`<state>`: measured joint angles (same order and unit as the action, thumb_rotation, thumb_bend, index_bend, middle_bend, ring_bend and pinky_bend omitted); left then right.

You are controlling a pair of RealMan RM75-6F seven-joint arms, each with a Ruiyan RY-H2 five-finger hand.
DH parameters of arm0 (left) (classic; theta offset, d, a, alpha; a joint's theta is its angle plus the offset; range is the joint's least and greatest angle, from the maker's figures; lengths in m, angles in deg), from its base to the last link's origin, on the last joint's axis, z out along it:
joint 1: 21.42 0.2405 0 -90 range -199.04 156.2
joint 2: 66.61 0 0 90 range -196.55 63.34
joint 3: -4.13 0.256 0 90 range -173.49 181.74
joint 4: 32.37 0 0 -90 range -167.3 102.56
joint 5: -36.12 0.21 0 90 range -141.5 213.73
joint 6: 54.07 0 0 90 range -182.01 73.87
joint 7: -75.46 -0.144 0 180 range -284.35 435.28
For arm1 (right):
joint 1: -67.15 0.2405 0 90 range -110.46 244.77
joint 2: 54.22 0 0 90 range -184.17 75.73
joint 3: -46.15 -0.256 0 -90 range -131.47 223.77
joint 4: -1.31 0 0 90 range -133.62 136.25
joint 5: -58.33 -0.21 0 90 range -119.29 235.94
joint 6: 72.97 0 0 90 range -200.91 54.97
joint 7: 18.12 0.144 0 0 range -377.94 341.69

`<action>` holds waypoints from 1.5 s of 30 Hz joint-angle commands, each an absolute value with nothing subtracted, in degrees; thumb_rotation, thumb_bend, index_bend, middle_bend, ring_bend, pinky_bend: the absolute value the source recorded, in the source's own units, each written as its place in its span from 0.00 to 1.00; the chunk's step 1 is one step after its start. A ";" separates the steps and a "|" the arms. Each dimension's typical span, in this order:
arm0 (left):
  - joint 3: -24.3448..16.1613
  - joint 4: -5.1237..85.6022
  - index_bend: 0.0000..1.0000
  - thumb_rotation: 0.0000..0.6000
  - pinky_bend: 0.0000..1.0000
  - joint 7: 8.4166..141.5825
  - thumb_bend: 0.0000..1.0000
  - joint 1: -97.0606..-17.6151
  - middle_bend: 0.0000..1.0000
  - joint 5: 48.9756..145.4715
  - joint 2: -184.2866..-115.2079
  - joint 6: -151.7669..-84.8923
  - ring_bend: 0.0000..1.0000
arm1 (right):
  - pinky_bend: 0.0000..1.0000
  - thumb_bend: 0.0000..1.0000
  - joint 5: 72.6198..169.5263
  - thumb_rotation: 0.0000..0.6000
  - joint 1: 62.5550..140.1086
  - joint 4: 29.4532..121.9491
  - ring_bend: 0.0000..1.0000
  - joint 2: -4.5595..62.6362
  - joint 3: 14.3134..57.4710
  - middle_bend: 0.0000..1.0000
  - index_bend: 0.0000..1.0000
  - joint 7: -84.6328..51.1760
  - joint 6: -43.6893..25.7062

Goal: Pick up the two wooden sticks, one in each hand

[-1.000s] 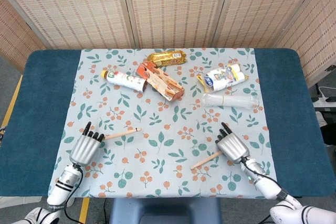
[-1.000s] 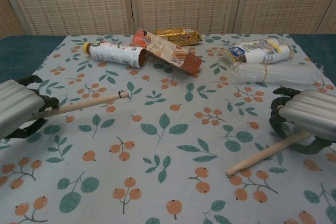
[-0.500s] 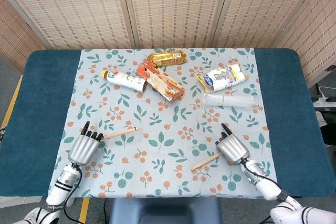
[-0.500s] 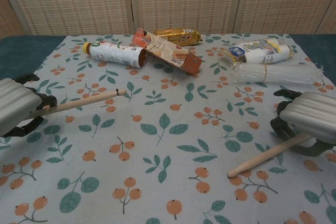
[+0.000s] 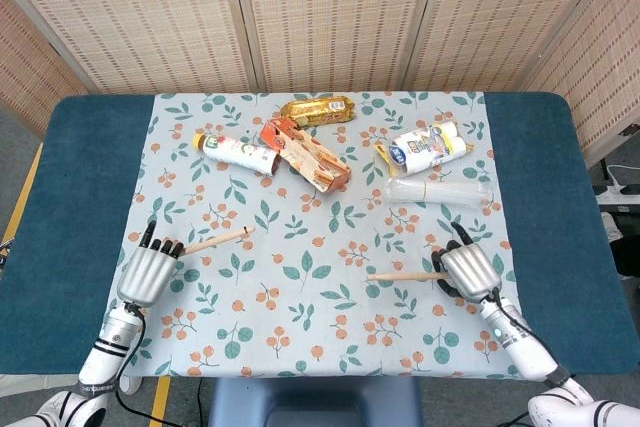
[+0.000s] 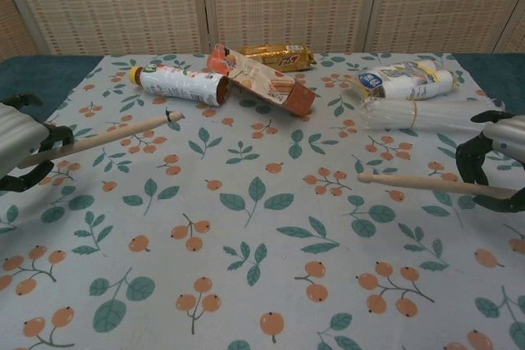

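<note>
Your left hand (image 5: 147, 273) is grasping the left stick (image 5: 215, 240), whose free end points to 2 o'clock. Your right hand (image 5: 470, 271) is grasping the right stick (image 5: 402, 274), pointing to 9 o'clock. Both look clear of the desk (image 5: 80, 177); judged done.

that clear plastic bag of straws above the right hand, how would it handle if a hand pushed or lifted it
The clear bag of straws looks thin and see-through, so probably light and easily shoved. Its glossy film seems slippery, so fingers might slide. The bundle inside lies long and rounded on the tablecloth, so it could roll sideways when nudged, and the loose ends would likely sag.
</note>
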<state>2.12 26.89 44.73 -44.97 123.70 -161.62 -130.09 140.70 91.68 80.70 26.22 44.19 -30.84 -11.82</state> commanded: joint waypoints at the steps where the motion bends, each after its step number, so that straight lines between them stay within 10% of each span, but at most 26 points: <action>1: 0.80 28.48 0.79 1.00 0.19 46.16 0.64 -45.49 0.84 122.18 -160.58 -128.81 0.55 | 0.00 0.46 141.25 1.00 91.08 81.65 0.36 24.72 42.78 0.76 0.92 -24.89 -9.31; 23: -9.70 56.54 0.79 1.00 0.23 36.34 0.66 -53.63 0.85 104.44 -153.62 -117.10 0.57 | 0.00 0.46 134.08 1.00 103.03 86.78 0.36 35.72 32.61 0.76 0.93 -13.76 -17.90; 45: -6.53 64.33 0.79 1.00 0.23 28.74 0.66 -57.01 0.85 103.72 -154.46 -121.63 0.57 | 0.00 0.46 119.78 1.00 110.48 84.17 0.36 41.65 27.37 0.76 0.93 -25.03 -20.15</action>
<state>-6.58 64.27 28.81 -56.95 103.65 -154.43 -121.56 119.78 110.45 84.17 41.61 27.38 -25.03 -20.16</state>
